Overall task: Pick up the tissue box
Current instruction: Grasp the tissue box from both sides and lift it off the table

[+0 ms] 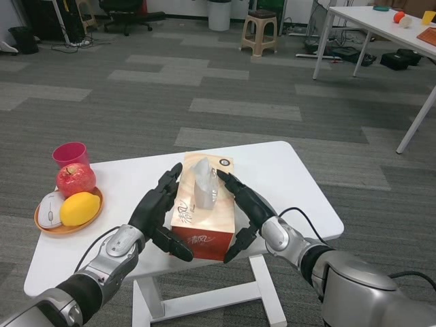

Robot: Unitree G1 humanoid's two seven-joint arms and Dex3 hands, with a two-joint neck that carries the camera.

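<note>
Flanking tissue box (203,208): both hands (158,208)

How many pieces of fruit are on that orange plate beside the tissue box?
2. A red apple sits at the back of the orange plate, just in front of the pink cup; a yellow lemon lies at its front. More could be hidden behind them.

The tissue box (201,204) carries the only markings I can spot: pale brush-style characters on its red front face, a small round dark emblem near the far end of its top, and tiny print on top, all too small to read.
</note>
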